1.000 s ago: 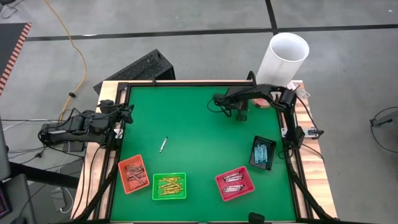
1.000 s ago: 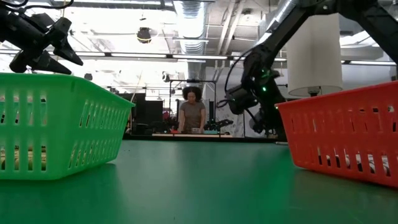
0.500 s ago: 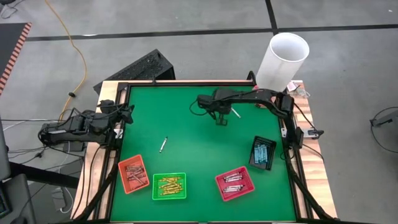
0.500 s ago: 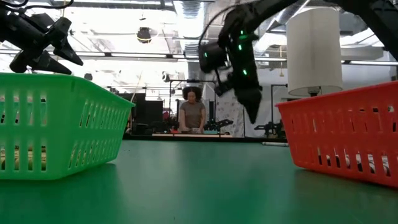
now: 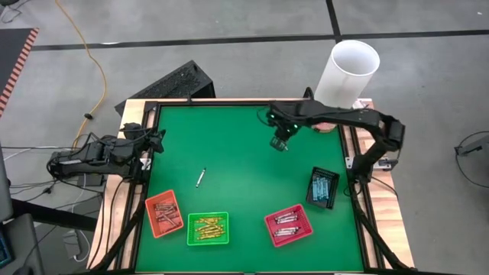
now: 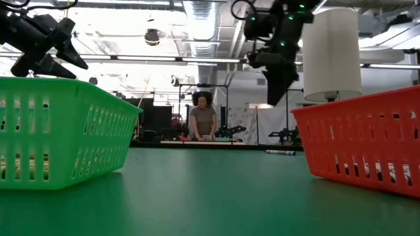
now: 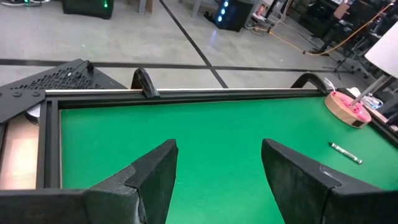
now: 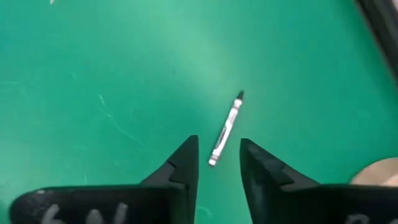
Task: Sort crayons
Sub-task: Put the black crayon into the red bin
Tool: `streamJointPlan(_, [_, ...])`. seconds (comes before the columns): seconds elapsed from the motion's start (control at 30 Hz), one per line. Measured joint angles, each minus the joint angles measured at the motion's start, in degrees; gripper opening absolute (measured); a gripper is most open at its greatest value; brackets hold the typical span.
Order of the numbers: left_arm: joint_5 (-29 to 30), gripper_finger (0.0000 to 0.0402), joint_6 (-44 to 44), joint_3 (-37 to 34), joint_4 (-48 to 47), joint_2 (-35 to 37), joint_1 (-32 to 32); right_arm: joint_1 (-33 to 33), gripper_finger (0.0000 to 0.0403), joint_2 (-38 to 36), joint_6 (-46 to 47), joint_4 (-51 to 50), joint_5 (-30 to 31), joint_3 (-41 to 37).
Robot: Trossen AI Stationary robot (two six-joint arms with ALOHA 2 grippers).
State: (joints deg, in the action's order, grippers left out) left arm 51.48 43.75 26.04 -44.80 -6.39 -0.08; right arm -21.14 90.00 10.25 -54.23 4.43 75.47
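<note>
Hovering above the green table [image 5: 229, 145], the right gripper [image 8: 219, 163] stands slightly parted and empty over a grey crayon [image 8: 226, 130].

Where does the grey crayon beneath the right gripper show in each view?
High: cannot make it out; right gripper hangs near that spot.
Low: grey crayon lies on the mat, right of centre.
Left wrist: crayon at far right.
Right wrist: crayon at centre.
Landmark: round tan disc, both wrist views.

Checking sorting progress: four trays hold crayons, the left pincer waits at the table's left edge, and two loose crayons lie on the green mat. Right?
Right: the high view shows one loose crayon on the green mat; a second lies beneath the right gripper. The rest holds.
</note>
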Motion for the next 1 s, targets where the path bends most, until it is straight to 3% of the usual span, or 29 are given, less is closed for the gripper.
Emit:
streamJointPlan(0.17, [0.02, 0.0223, 0.0, 0.0, 0.01, 0.0, 0.02, 0.14, 0.0139, -2.76, 2.53, 9.23, 0.0, -10.36])
streamJointPlan(0.3, [0.04, 0.0223, 0.0, 0.0, 0.02, 0.0, 0.0, 0.1, 0.0146, -0.88, 2.64, 15.84, 0.04, -13.76])
streamJointPlan(0.7, [0.17, 0.0223, 0.02, 0.0, 0.03, 0.0, 0.01, -1.54, 0.0146, 11.39, -1.39, 17.29, -0.36, -10.96])
streamJointPlan(1.0, [0.19, 0.0223, 0.02, 0.0, 0.04, 0.0, 0.02, -1.54, 0.0147, 13.61, -1.86, 18.12, -2.97, -9.32])
